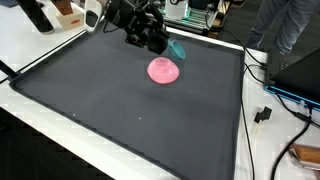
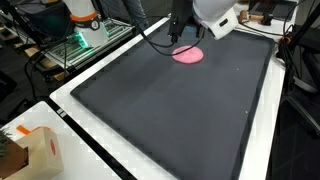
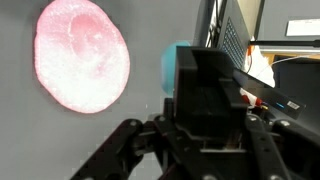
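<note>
Teal object (image 1: 177, 48) is seen clamped in the half-open tool (image 1: 163, 44), raised just beside the pink disc (image 1: 164, 70), which lies on the dark worktop (image 1: 120, 120). The arm (image 2: 215, 15) is angled down towards the disc.

No text, label, brand, number or sign can be read in any of the views. A small reddish mark is seen on the brown cardboard box (image 2: 38, 150) at the table's edge, but it is too blurred to be made out.
</note>
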Action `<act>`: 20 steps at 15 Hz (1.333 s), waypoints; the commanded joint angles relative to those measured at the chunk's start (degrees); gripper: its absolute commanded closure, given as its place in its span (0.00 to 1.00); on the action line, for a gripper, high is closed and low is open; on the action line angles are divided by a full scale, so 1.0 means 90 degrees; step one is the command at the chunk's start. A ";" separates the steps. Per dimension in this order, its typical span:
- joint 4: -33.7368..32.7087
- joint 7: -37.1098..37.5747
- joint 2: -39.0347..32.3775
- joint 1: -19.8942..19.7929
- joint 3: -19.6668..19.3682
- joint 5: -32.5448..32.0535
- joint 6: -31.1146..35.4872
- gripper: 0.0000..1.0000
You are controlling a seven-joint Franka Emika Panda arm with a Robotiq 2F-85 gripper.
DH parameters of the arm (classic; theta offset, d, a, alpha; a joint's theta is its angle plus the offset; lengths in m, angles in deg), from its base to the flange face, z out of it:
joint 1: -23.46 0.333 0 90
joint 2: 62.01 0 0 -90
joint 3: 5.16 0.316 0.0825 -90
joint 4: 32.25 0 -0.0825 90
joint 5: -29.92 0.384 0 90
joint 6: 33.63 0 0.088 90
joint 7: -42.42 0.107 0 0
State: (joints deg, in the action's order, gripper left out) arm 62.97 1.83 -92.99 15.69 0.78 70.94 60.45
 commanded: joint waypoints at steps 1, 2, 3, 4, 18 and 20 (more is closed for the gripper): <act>0.0044 -0.0151 -0.0078 -0.0066 -0.0031 0.0238 -0.0064 0.75; 0.0040 -0.0152 -0.0101 -0.0071 -0.0034 0.0253 -0.0063 0.75; 0.0034 -0.0152 -0.0121 -0.0078 -0.0036 0.0266 -0.0066 0.75; 0.0031 -0.0151 -0.0141 -0.0084 -0.0038 0.0277 -0.0066 0.75; 0.0025 -0.0024 -0.0171 -0.0101 -0.0099 0.0274 -0.0029 0.75; 0.0036 0.0020 -0.0132 -0.0084 -0.0113 0.0252 -0.0007 0.75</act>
State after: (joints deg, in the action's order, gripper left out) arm 62.82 1.63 -94.85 15.00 0.20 71.94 60.46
